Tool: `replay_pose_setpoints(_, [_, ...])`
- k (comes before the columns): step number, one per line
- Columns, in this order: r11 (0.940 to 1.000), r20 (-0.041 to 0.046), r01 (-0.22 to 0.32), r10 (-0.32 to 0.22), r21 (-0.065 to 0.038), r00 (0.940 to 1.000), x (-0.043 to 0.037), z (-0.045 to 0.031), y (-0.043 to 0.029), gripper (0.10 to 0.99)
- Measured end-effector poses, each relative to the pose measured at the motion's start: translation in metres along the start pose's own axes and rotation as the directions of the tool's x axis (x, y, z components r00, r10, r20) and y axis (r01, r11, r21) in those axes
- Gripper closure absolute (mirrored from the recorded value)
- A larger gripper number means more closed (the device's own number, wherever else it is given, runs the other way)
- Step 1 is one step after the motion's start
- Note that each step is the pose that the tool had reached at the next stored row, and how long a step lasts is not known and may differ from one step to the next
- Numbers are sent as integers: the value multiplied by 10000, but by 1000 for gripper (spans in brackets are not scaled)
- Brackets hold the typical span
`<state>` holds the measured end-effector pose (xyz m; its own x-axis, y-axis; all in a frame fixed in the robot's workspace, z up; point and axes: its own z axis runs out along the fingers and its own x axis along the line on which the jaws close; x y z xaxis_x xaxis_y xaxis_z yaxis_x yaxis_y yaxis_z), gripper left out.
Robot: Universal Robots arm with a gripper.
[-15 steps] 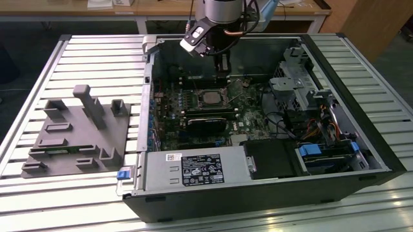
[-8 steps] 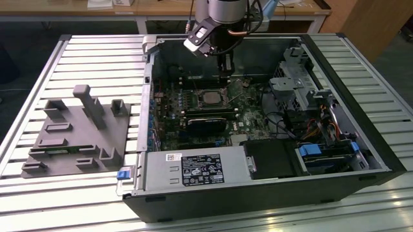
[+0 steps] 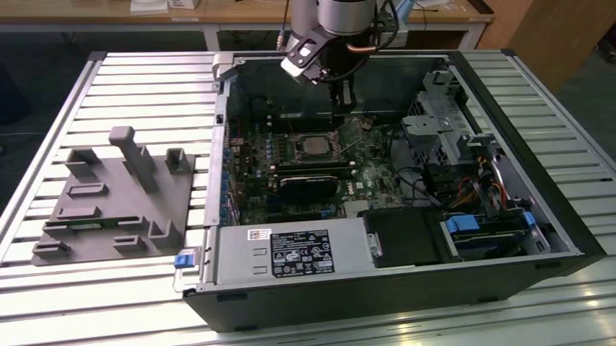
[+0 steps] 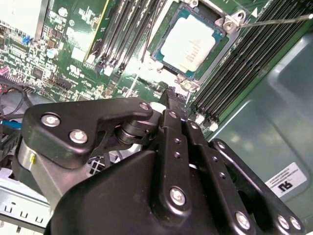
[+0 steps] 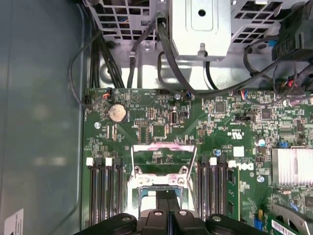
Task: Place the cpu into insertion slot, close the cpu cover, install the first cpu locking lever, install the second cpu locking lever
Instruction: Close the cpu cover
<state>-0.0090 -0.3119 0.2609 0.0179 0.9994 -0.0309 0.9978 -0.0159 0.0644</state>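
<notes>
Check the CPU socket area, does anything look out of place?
The cpu lies in the slot, but the cover stands raised rather than flat over it, and a thin lever juts out free past the slot's corner. Nothing looks damaged.

Open black computer case (image 3: 385, 306) on slatted table (image 3: 144, 79), grey moulded fixture (image 3: 115, 209) beside it. Perhaps a coin battery (image 5: 117, 113) inside.

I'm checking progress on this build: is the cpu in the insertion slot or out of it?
In. The second wrist view shows the silvery cpu lying flat inside the insertion slot, the slot's rim framing it.
</notes>
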Motion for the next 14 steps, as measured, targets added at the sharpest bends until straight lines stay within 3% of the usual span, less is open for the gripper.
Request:
replay_pose_setpoints(7, [10000, 0, -1, 1, 0, 10000, 1, 5, 80, 980])
replay_pose_setpoints(14, [10000, 2, 0, 0, 1, 10000, 5, 15, 224, 980])
